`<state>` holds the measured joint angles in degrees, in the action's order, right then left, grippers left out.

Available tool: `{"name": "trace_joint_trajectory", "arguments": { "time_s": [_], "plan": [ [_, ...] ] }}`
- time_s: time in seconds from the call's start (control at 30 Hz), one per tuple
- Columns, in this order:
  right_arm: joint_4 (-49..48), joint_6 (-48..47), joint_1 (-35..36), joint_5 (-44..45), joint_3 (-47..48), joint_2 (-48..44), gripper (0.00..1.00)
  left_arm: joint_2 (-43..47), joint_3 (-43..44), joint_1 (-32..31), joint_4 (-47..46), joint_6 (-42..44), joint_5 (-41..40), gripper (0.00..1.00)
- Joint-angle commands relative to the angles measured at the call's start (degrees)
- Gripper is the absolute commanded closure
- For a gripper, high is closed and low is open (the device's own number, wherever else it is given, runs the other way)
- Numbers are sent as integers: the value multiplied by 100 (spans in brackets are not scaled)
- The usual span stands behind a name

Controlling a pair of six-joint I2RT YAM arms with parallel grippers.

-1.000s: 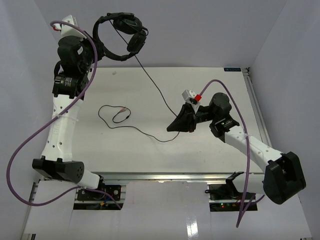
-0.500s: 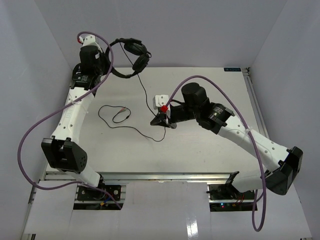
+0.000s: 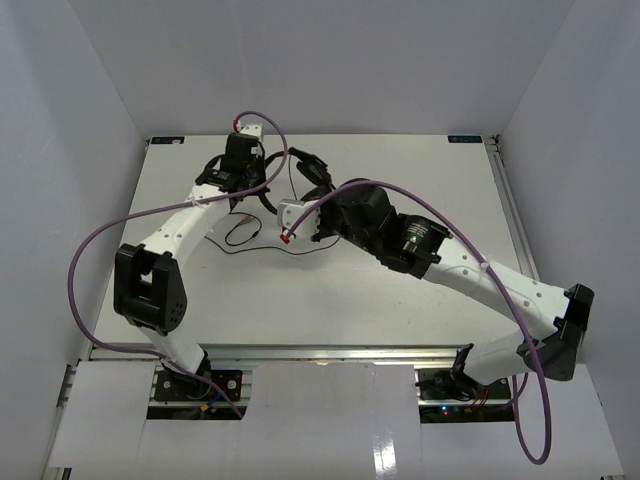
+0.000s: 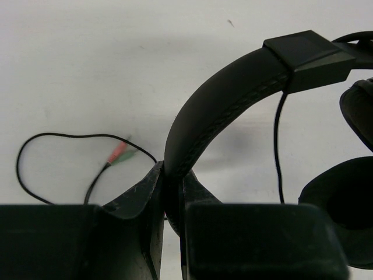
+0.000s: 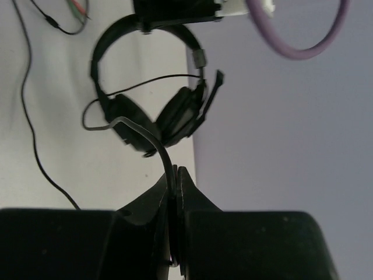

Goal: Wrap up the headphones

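I have both arms stretched forward and bent inward, wrists nearly meeting. My left gripper (image 4: 172,181) clamps the headphones (image 4: 233,87) by the headband; my right gripper (image 5: 173,178) pinches their cable (image 5: 152,138).

White table (image 3: 430,330) fills centre of frame. Pale walls (image 3: 400,60) on upper, left, right sides. Metal rail (image 3: 330,352) along table's lower edge. White panels (image 3: 330,430) below rail. Small blue label (image 3: 464,139) at table's upper-right corner.

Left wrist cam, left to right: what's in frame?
Cable loop → pink and green plugs → headband, clamped in the left gripper → earcups at the right edge.
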<state>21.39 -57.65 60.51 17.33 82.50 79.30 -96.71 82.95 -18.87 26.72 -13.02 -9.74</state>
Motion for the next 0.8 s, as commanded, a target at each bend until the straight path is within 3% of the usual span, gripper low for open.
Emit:
{"name": "trace_joint_trajectory", "arguments": {
  "time_s": [0.0, 0.3, 0.77],
  "plan": [
    [-962, -563, 25, 1164, 305, 41, 92, 252, -216, -328, -234, 136, 63, 100],
    [-1363, -495, -313, 1374, 393, -60, 92, 659, -857, -534, -290, 146, 347, 100],
    [-1577, -167, -955, 779, 223, -116, 92, 1499, -1355, -566, 10, 662, 201, 100]
  ]
}}
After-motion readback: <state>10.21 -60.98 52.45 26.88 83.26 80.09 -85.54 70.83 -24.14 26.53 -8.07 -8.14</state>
